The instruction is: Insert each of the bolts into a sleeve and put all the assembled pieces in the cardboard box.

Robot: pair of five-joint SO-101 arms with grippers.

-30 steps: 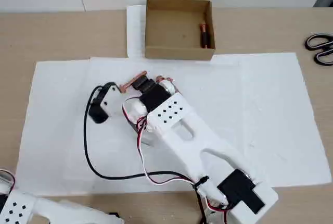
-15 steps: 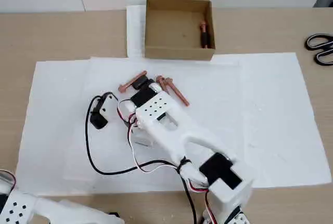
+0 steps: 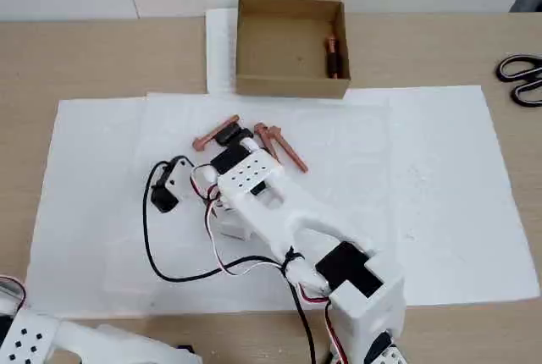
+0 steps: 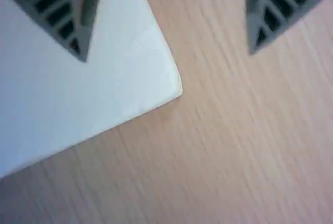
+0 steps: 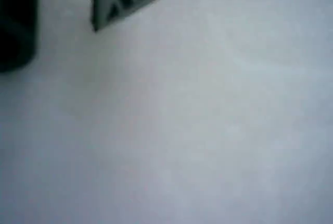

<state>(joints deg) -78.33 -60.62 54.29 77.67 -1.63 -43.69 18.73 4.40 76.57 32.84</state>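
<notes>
Bolts (image 3: 286,151) now lie uncovered on the paper (image 3: 423,178) near the cardboard box (image 3: 288,86) because your right gripper (image 3: 224,151), apart or together you cannot tell, drew back; your left gripper (image 4: 166,15) gapes, so sleeving still awaits you.

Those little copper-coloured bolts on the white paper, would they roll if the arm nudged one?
Probably: the copper-coloured bolts look round-shafted, so a sideways push may roll one, though the wider head should curve its path. They look rigid and small, likely light. The flat white paper sheet offers little to stop them.
</notes>
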